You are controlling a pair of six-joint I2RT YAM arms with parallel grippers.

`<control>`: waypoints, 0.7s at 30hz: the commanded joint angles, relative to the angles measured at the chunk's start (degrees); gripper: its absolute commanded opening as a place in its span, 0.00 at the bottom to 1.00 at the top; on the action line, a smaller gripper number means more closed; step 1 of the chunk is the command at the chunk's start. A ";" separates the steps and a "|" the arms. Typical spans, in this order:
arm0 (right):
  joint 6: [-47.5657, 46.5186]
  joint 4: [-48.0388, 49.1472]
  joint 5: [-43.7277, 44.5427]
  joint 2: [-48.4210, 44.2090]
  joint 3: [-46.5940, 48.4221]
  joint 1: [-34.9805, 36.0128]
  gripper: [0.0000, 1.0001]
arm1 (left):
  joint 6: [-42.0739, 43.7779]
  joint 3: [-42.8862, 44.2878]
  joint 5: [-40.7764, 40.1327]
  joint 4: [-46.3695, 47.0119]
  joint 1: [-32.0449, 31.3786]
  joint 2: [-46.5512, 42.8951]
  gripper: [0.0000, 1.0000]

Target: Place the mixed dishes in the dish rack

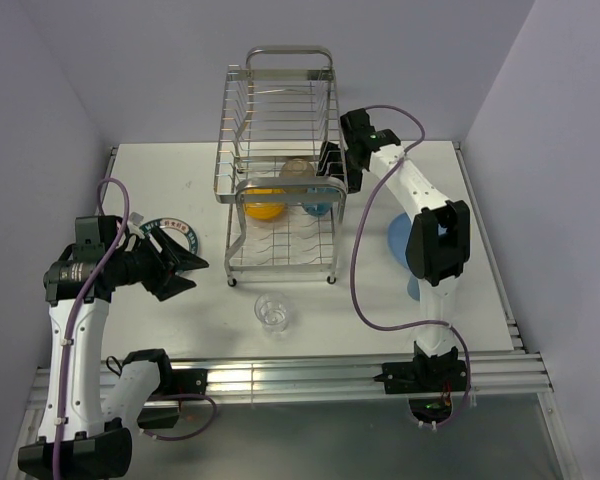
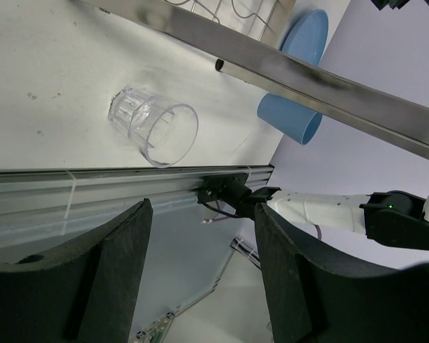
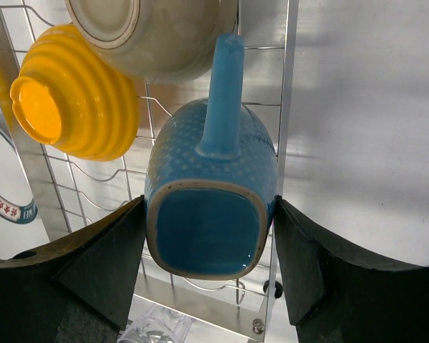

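White table [image 1: 170,190], lilac walls [image 1: 80,70]. Right gripper [image 3: 209,214] clamps the teal mug [image 3: 207,164] in the dish rack [image 1: 242,120], upper centre — apparently the seating step; next, release cleanly. Left gripper [image 1: 198,273] open, empty

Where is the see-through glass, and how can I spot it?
Find the tall silver wire rack in the middle of the white table. Just past its near edge, a small glass sits alone on the bare tabletop. It is the only dish you can see right through.
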 commanded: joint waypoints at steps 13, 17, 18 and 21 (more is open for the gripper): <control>0.22 2.05 -3.52 -0.74 -0.43 3.14 0.84 | 1.55 -5.44 -0.61 0.92 -0.33 0.38 0.59; 0.31 3.37 -5.62 -1.71 -1.83 3.14 0.96 | -0.82 -7.28 -1.31 3.29 -2.87 0.29 0.59; 0.48 3.64 -5.89 -1.97 -1.93 3.15 0.96 | -2.22 -7.98 -2.00 4.34 -3.76 0.64 0.59; 0.31 3.46 -6.33 -1.98 -1.84 3.14 0.97 | -5.82 -8.95 -3.85 6.98 -8.94 1.17 0.60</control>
